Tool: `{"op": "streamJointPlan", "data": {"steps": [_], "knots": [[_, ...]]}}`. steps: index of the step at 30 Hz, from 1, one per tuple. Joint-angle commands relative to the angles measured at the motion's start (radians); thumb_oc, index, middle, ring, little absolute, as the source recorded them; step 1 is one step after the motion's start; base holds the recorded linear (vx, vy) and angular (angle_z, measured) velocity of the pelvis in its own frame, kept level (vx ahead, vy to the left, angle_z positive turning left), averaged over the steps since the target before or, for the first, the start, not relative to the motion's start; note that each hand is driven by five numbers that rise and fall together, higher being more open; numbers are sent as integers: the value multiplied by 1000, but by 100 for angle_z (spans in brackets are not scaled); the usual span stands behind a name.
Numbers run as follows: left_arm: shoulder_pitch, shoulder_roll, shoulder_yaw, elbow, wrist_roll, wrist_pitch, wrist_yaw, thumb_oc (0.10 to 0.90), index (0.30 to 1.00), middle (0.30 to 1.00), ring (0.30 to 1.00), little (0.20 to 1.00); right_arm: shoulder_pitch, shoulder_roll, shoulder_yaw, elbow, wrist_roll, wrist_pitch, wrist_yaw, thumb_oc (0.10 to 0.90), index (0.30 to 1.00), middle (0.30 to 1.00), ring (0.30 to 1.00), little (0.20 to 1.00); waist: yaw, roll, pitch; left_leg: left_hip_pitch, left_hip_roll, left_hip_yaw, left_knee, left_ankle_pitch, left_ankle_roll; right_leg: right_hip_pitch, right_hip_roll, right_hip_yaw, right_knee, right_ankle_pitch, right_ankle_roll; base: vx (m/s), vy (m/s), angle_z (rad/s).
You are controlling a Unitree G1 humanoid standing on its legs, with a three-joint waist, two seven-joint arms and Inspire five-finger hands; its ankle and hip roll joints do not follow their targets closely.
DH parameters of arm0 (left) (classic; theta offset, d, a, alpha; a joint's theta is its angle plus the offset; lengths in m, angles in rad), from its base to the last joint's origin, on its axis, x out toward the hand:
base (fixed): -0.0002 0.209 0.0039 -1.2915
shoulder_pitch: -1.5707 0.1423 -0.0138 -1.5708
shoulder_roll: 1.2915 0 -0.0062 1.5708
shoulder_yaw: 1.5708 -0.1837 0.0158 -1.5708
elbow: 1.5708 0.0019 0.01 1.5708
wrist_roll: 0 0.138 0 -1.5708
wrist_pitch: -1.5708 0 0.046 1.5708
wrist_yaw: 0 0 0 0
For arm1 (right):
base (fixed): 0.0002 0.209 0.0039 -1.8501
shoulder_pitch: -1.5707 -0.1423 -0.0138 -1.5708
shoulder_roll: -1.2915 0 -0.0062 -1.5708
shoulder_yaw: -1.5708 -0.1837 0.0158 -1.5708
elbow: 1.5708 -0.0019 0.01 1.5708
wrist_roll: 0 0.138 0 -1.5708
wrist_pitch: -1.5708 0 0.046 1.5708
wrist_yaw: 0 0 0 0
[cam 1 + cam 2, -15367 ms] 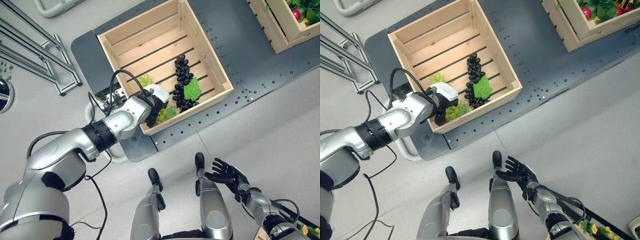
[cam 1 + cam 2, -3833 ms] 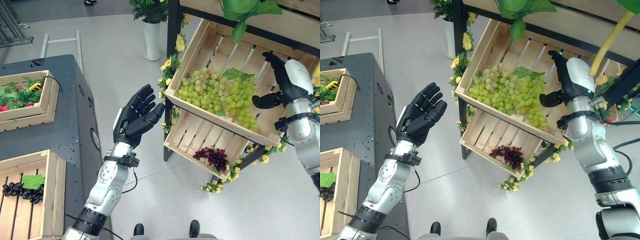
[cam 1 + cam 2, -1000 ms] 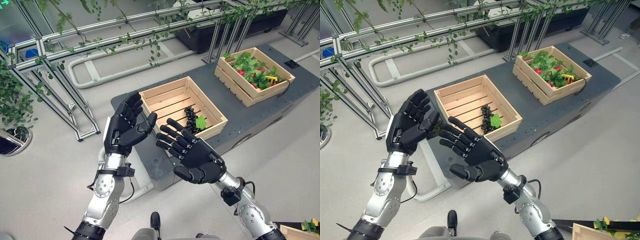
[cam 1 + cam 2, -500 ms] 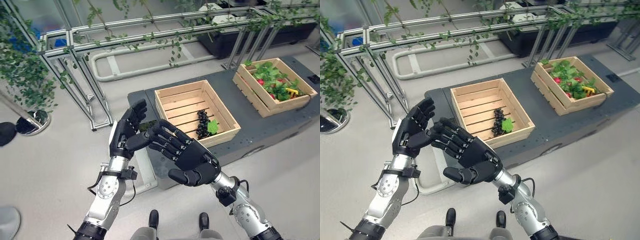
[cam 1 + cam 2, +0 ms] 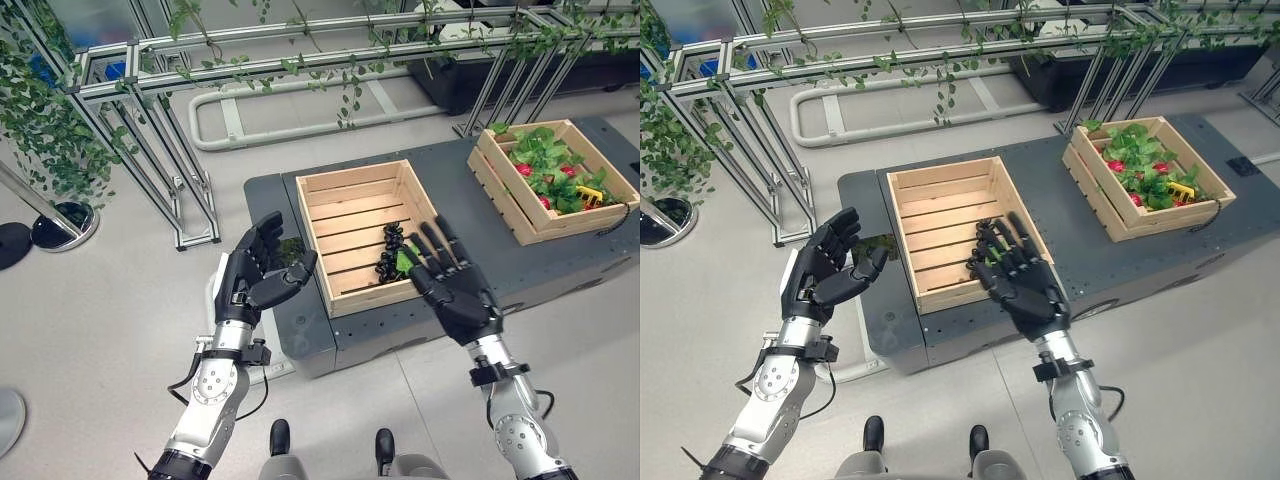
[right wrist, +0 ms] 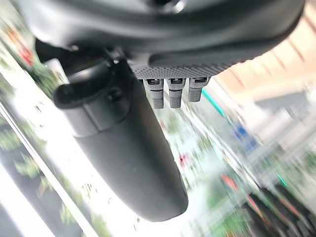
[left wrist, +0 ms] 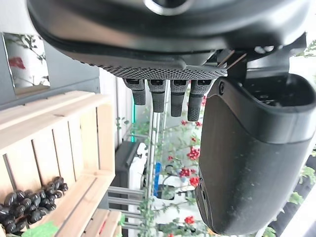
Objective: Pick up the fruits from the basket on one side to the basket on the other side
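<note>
Two crates [image 5: 352, 200] [image 5: 520, 210], one grape bunch [image 5: 388, 262]

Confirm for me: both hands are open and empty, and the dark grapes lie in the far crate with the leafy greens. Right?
Not quite. Both the left hand and the right hand are open and empty, but the dark grapes lie in the near wooden crate, not in the far crate with the leafy greens. The left eye view shows it.

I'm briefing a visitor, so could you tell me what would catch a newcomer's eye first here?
Two dark open hands held up in front: the left hand and the right hand. Behind them, on a grey platform, a wooden crate holds black grapes; a second crate with leafy produce sits to the right.
</note>
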Motion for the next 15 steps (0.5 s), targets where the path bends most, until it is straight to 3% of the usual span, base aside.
{"op": "streamJointPlan", "data": {"steps": [1, 2, 5, 9, 11, 15], "knots": [[-103, 17, 62, -38, 98, -165, 53, 800, 900, 900, 900, 900, -23, 34, -61, -119, -85, -166, -61, 800, 900, 900, 900, 900, -34, -25, -89, 62, -26, 16, 62, -68, -30, -88, -28, 66, -3, 117, -32, 139, 115, -5], [-102, 11, 65, -39, 129, -173, 72, 800, 900, 900, 900, 900, -21, 38, -74, -104, -135, -181, -98, 800, 900, 900, 900, 900, -36, -10, -86, 61, -27, -6, -18, -23, -38, -82, -19, 75, -8, 112, -32, 96, 117, -7], [-119, 12, 61, -42, 173, -188, 117, 800, 900, 900, 900, 900, -21, 37, -94, -74, -202, -213, -235, 800, 900, 900, 900, 900, -45, 5, -66, -4, -3, -22, -51, 57, -69, -59, -23, 81, -20, 104, -32, 95, 193, -15], [-188, 30, 32, 7, 236, -212, 192, 800, 900, 900, 900, 900, -22, 32, -86, 1, -251, -248, -352, 800, 900, 900, 900, 900, -67, 18, -29, -3, -17, -20, -42, 27, -59, -73, -55, 99, 7, 86, -18, 68, 289, -24], [-192, 34, 33, 14, 275, -211, 204, 800, 900, 900, 900, 900, 2, 34, -84, 30, -217, -261, -361, 800, 900, 900, 900, 900, -77, 19, -16, 12, -26, 0, -29, 8, -57, -83, -73, 107, 22, 88, -4, 85, 225, -39], [-243, 107, 10, 53, 414, -130, 327, 800, 900, 900, 900, 900, 62, 31, -60, 28, -203, -205, -315, 800, 900, 900, 900, 900, -118, 16, 15, 31, -52, 60, -25, -24, -42, -124, -115, 144, 19, 123, 39, 45, 176, -45]]}}
